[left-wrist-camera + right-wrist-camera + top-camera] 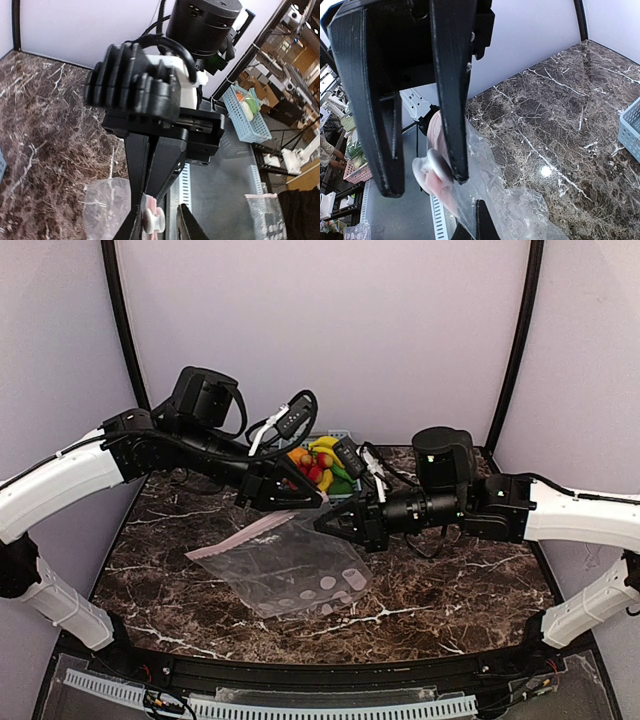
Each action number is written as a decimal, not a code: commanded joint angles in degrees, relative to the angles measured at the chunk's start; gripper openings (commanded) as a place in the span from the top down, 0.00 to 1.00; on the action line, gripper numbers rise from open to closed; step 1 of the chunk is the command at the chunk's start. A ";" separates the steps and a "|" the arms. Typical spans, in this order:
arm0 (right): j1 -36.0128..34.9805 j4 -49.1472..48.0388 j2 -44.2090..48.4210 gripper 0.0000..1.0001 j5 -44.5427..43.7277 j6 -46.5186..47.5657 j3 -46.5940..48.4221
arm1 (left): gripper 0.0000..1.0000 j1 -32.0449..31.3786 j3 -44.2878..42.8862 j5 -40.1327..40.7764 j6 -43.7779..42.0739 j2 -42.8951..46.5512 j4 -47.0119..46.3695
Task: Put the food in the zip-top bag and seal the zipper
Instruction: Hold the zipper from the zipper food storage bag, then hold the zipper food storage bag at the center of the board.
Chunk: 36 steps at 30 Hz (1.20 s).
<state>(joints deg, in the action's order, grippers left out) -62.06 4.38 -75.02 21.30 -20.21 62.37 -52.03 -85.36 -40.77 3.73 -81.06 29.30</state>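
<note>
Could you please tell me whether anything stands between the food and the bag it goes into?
Yes. The left gripper and right gripper meet at the mouth of the bag, directly between it and the food in the basket behind.

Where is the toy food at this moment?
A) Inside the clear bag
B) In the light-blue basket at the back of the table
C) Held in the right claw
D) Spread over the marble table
B: the top view shows the toy food heaped in the light-blue basket behind the arms, while the clear bag in front has no food in it.
</note>
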 commanded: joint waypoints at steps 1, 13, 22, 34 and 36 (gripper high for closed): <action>0.29 0.01 -0.46 1.00 0.85 0.43 1.51 | 0.83 -0.32 -0.23 0.76 -0.21 0.79 -0.99; 0.39 -0.02 1.55 0.71 0.36 0.72 0.91 | 0.99 -0.34 0.43 2.99 -0.43 1.32 -0.50; 0.87 -1.37 5.65 0.53 -0.43 1.15 -1.08 | 0.99 -0.27 1.16 2.22 0.80 1.76 -1.76; 1.38 -2.39 3.77 0.65 0.82 2.45 -0.05 | 0.99 -0.34 1.99 0.64 1.81 2.58 -2.48; 1.35 -2.75 3.72 0.68 1.00 2.49 -0.03 | 0.99 -0.34 2.10 0.47 2.07 2.65 -2.53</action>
<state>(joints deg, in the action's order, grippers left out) -61.08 3.86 -70.85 21.32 -18.20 62.24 -52.03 -84.31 -39.24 5.15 -80.55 27.62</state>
